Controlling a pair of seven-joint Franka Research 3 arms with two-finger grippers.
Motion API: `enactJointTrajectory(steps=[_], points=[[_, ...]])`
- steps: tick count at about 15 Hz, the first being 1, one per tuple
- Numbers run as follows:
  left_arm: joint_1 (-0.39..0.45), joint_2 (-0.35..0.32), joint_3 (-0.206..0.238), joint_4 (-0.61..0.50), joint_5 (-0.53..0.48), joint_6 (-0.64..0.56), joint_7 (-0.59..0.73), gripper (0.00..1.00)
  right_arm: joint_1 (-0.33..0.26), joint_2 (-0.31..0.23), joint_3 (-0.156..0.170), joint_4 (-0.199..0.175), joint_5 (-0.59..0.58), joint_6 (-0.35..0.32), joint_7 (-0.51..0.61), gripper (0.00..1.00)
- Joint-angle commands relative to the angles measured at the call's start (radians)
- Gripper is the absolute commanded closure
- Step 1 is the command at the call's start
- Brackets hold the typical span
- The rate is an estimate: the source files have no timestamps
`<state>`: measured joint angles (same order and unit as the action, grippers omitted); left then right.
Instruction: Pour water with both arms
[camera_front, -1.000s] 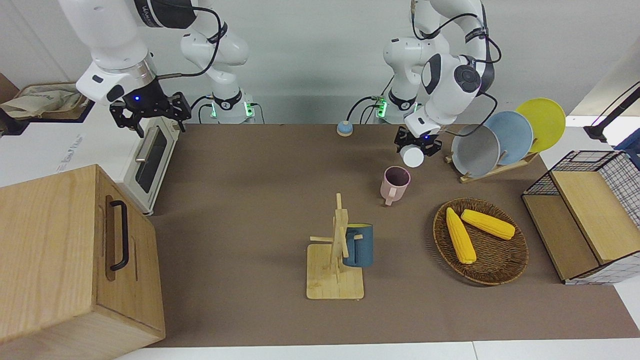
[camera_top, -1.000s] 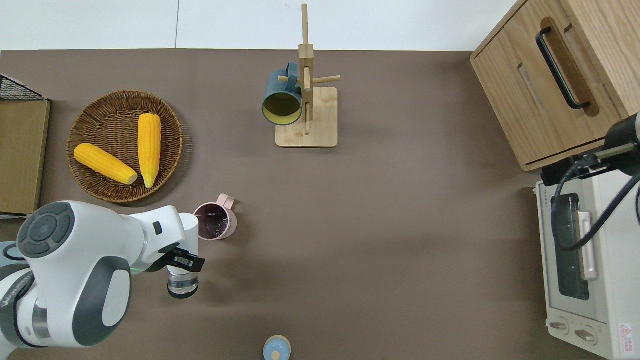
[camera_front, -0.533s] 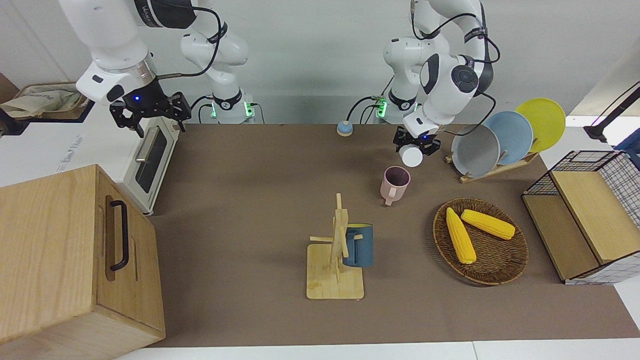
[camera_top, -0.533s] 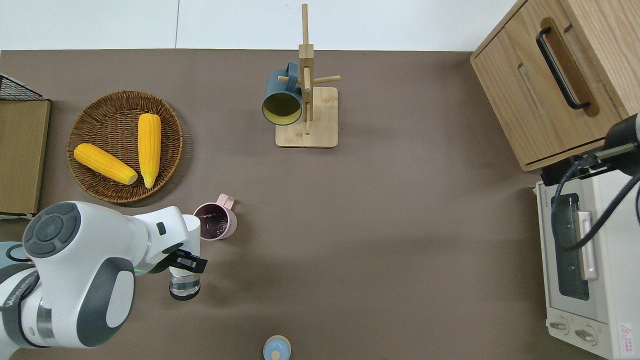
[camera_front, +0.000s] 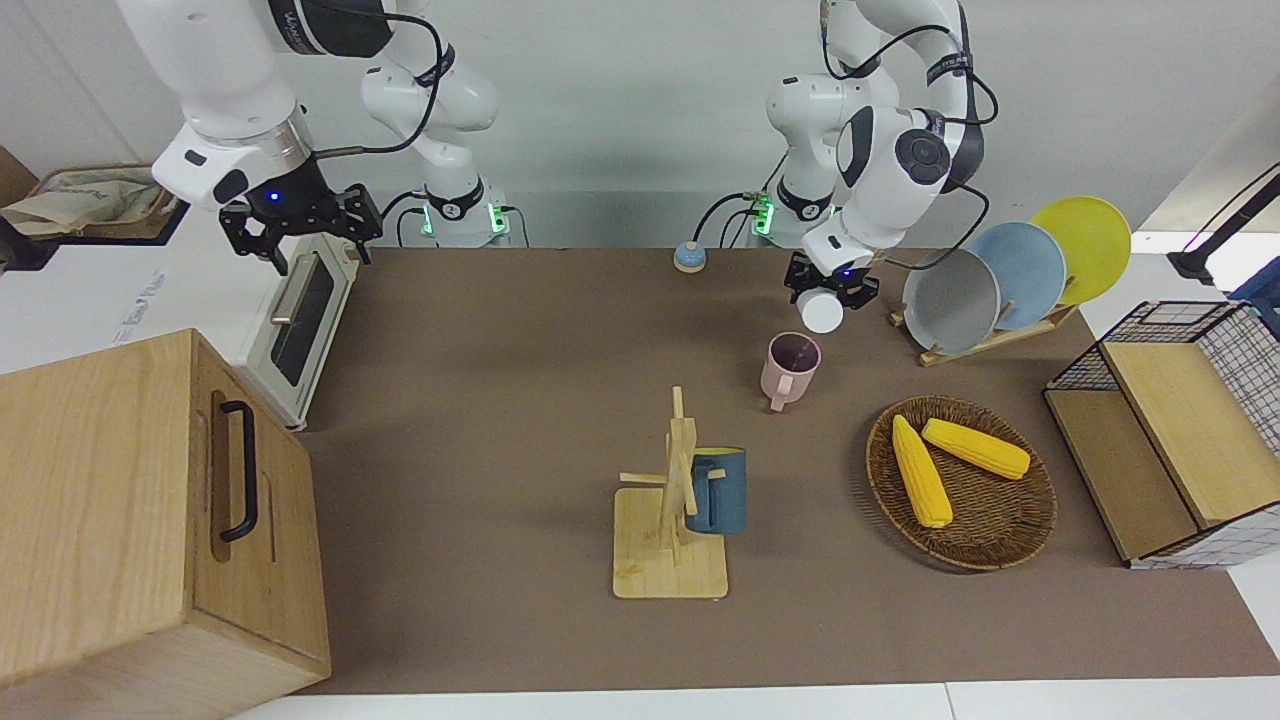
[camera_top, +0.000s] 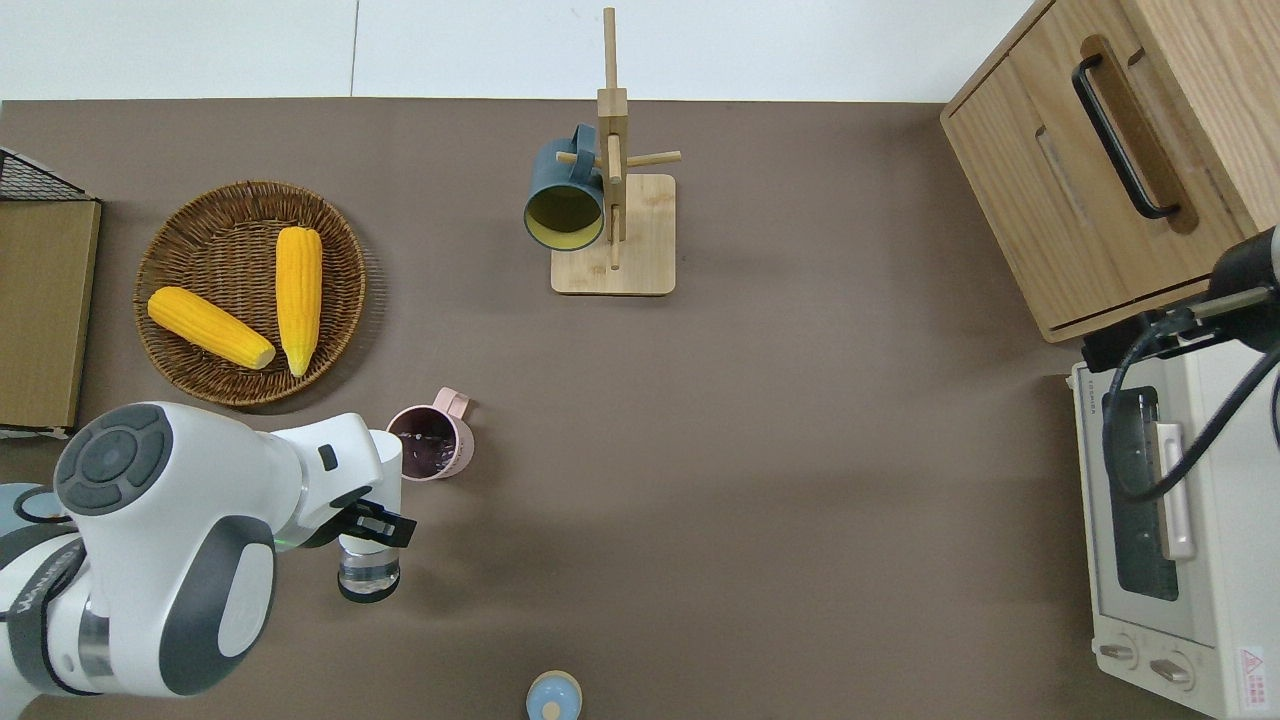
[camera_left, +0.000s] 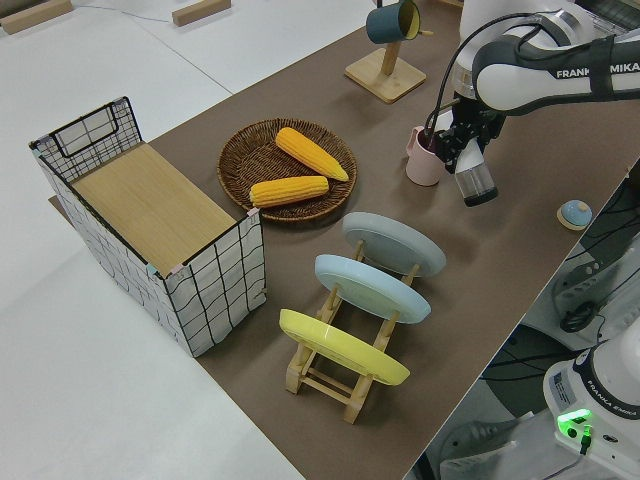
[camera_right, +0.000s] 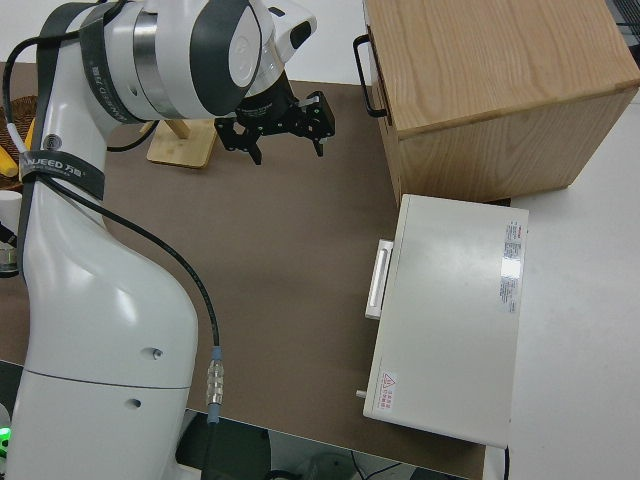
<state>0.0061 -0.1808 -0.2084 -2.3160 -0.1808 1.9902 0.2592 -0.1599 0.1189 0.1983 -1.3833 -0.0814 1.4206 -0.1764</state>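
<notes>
Holding a clear bottle (camera_top: 368, 565) tilted, left gripper (camera_top: 372, 522) clamps it just beside the pink cup (camera_top: 432, 443), nearer the robots. Right gripper (camera_right: 280, 128) parked, fingers spread.

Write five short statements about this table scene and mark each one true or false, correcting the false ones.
1. The left gripper holds a clear bottle tipped on its side. True.
2. The pink mug lies tipped over. False: it stands upright on the table.
3. Two corn cobs lie in the wicker basket. True.
4. The blue mug stands on the table beside the pink mug. False: it hangs on the wooden mug tree.
5. The right gripper holds a plate. False: it is open, empty, and its arm is parked.
</notes>
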Motion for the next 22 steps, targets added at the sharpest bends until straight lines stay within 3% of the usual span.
enactJointTrajectory(steps=[1,22], points=[[-0.006,-0.016,-0.005,0.027,0.024,-0.042,-0.028,1.00,0.002,-0.008,-0.002,-0.005,0.014,0.004,0.009,0.017],[-0.006,-0.005,-0.022,0.029,0.026,-0.048,-0.043,1.00,0.002,-0.008,-0.002,-0.005,0.012,0.004,0.009,0.015]])
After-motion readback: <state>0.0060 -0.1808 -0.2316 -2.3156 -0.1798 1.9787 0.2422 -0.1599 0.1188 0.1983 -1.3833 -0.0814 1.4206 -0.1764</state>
